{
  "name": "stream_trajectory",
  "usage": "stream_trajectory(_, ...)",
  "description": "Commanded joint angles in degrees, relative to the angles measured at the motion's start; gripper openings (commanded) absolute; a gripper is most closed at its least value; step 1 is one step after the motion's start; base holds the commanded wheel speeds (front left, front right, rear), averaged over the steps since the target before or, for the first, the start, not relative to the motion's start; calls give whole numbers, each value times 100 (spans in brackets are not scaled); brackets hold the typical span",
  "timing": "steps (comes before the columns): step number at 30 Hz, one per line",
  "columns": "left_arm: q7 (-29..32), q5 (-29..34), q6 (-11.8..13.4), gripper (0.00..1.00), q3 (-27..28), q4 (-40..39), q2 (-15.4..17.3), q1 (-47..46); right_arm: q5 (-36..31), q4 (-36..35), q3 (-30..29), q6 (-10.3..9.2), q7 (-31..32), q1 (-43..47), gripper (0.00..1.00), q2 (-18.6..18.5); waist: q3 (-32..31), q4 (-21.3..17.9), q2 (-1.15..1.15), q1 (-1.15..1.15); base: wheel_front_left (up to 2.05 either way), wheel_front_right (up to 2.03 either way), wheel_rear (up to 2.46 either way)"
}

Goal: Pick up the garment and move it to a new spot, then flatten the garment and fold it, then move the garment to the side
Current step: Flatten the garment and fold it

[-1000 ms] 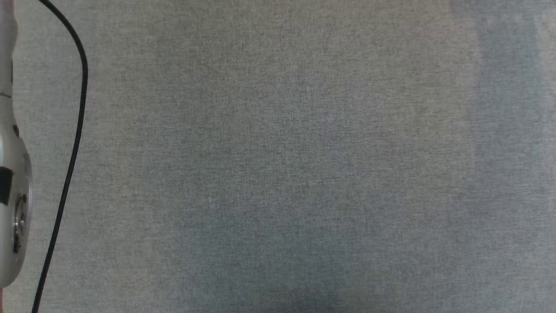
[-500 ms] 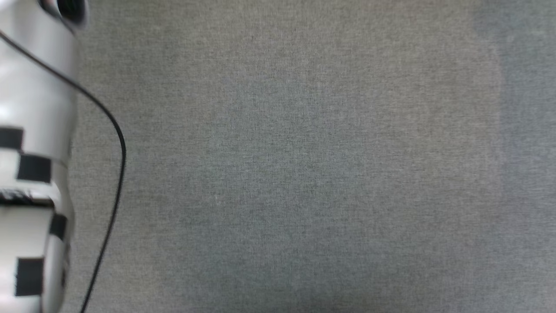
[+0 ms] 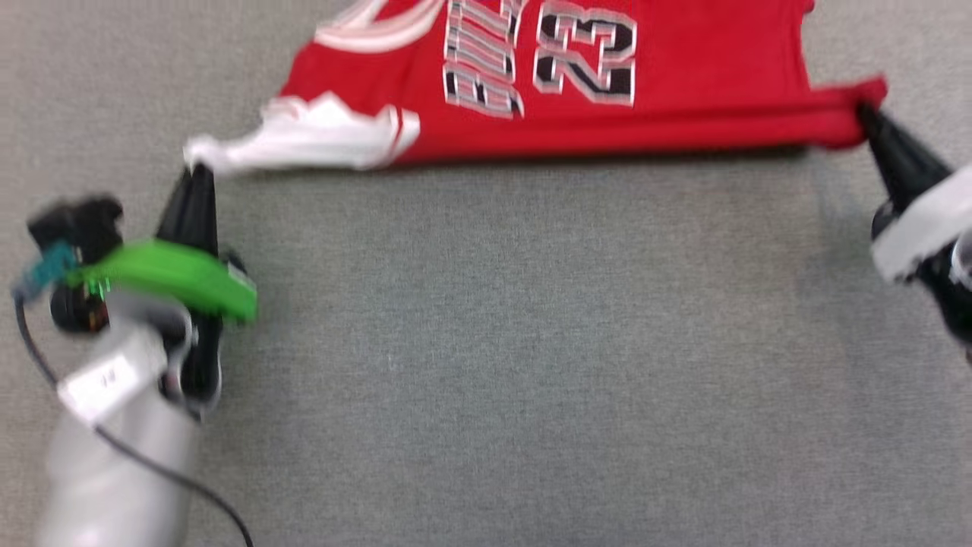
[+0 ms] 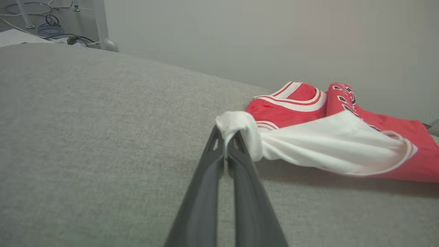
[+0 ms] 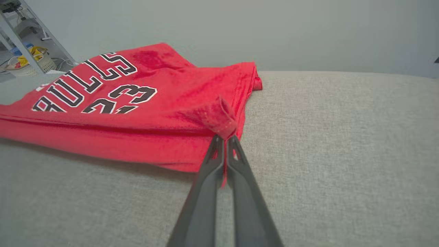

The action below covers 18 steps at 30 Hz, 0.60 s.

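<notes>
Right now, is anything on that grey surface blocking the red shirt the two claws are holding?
Nothing visible. The left gripper pinches the garment by its white sleeve, the right gripper by a red corner; the grey surface toward the robot lies bare.

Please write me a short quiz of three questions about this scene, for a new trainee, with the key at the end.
1. True or false: the left gripper has its fingers shut on the white sleeve of the red "BULLS" 23 basketball jersey.
2. What does the right gripper pinch? A) the collar B) a red hem corner C) nothing
3. Fill in: under the jersey is a ____ fabric surface.
Key: 1 true; 2 B; 3 grey.
</notes>
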Motion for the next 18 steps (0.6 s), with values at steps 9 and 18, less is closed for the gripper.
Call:
stream_trajectory(9, 368, -369, 873, 0, 281, -2001, 51, 2662, -278, -411, -716, -13, -116, 1937, 0, -102, -1088, 37, 0, 1, 0, 0, 0)
stream_trajectory(18, 880, -458, 1494, 0, 276, -3152, 82, 4230, -978, -1237, -1923, -13, 380, 3758, 0, 329, -1668, 104, 0, 1, 0, 0, 0)
